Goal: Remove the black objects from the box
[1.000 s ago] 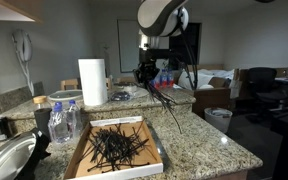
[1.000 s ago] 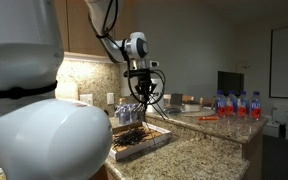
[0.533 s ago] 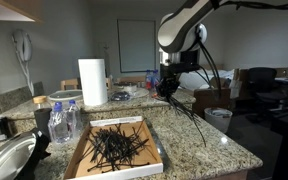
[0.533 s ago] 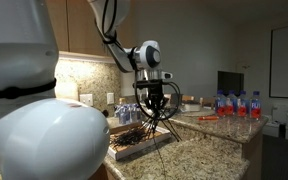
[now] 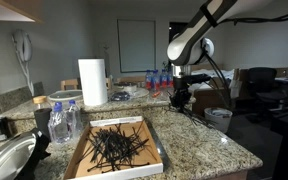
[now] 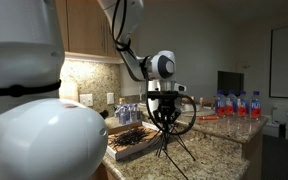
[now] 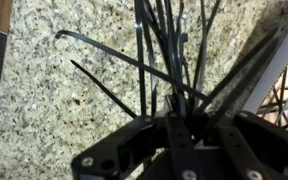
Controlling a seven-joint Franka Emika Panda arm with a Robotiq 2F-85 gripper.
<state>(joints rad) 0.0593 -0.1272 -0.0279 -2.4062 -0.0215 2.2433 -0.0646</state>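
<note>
A shallow cardboard box [image 5: 154, 135] on the granite counter holds a heap of thin black zip ties [image 5: 112, 147]; the box also shows in an exterior view [image 6: 134, 139]. My gripper [image 5: 180, 100] is to the right of the box, low over the counter, shut on a bundle of black zip ties [image 6: 170, 140] that fan out below it, their tips at the granite. In the wrist view the held ties [image 7: 169, 55] spread out over the speckled counter, and the gripper [image 7: 172, 120] is clamped around their ends.
A paper towel roll [image 5: 92, 82] stands behind the box; water bottles [image 5: 64, 121] and a metal bowl [image 5: 6, 160] stand left of the box. More bottles [image 6: 236, 104] stand on the far counter. The counter edge [image 5: 246, 152] is close on the right.
My gripper has carried the bundle of ties from above the box's far end over to the right and down to the counter beside the box.
</note>
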